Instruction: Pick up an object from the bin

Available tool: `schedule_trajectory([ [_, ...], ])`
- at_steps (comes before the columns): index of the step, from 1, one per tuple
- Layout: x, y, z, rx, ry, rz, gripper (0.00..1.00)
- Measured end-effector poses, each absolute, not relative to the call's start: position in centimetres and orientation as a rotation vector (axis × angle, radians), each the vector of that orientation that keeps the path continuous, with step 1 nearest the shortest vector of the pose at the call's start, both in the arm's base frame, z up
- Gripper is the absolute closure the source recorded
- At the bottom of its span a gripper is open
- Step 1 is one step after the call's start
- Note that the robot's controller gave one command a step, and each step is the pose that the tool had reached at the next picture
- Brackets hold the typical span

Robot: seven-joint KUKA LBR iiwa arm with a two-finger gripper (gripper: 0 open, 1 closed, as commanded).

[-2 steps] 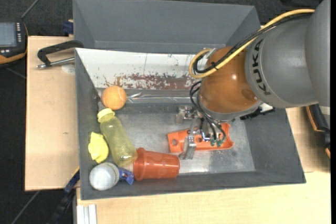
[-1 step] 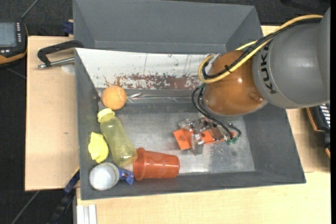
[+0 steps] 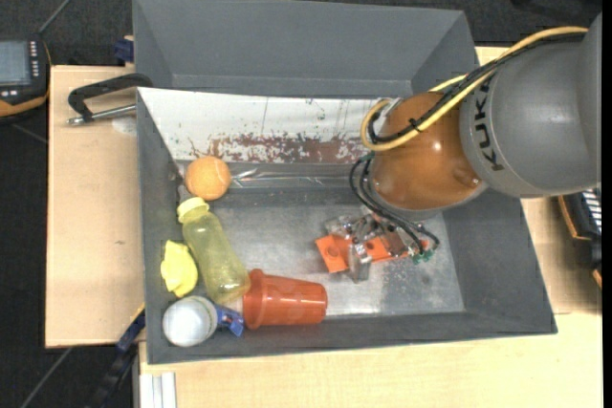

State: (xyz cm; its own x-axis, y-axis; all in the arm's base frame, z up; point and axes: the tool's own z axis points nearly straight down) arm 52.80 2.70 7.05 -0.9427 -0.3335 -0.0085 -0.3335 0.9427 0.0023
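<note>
Tool: the two-finger tool (image 3: 360, 261) is lowered to the floor of the grey metal bin (image 3: 287, 220), right of the middle and nearer the front edge than the back wall.
Tool state: apart or together cannot be told; the tip is masked by the wrist and its cables.
Nearest thing: a red plastic cup on its side lies near the front edge, well apart from the tool.
Deciding relation: the red cup lies off the tool toward the bin's left wall, not squarely under it; a grip on it is not shown.
Long axis: the cup's runs roughly along the front edge.
Other things: the rest lies along the left wall.
</note>
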Motion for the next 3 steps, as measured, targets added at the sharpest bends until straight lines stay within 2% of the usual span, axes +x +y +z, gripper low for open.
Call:
schedule_trajectory([
  [1, 54.7, 1.1, 7.1, -0.504, 3.087, 0.008, 1.00],
  [2, 55.1, 0.8, 7.1, -0.505, 3.086, 0.006, 1.00],
  [3, 54.9, -2.2, 7.1, -0.860, 3.003, 0.006, 1.00],
])
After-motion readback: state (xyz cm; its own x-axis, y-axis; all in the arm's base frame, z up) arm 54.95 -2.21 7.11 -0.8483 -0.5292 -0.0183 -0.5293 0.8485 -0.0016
